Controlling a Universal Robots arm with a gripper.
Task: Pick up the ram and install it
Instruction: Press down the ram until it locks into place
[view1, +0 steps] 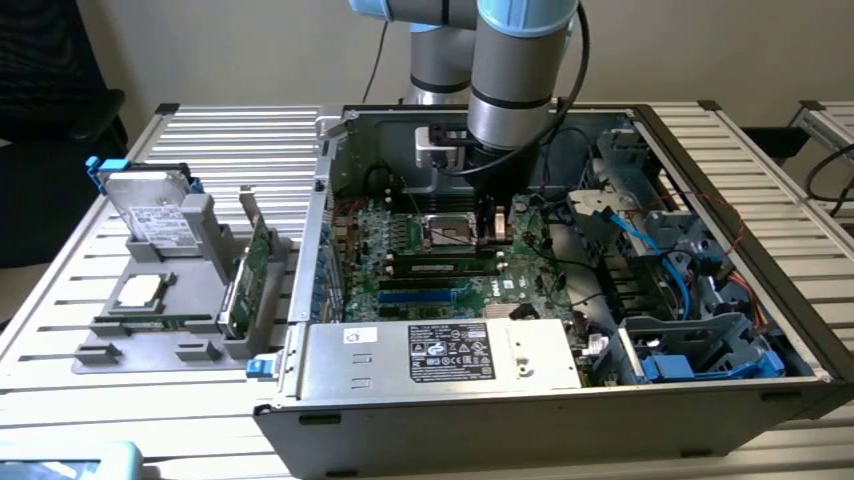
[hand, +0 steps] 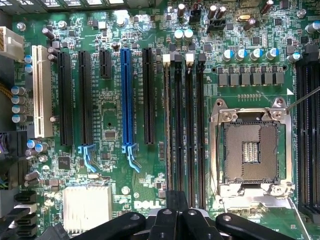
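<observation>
One ram (view1: 447, 267) stands mid-frame on the motherboard (hand: 110, 100), near the gripper (view1: 501, 225). It looks light, thin and snappable; hold its edges. The gripper is shut on nothing.

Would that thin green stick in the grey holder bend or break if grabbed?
The ram looks like a thin, narrow circuit board, so probably stiff and light. Being so thin, it may crack if twisted. Flat-sided, it is unlikely to roll.
</observation>
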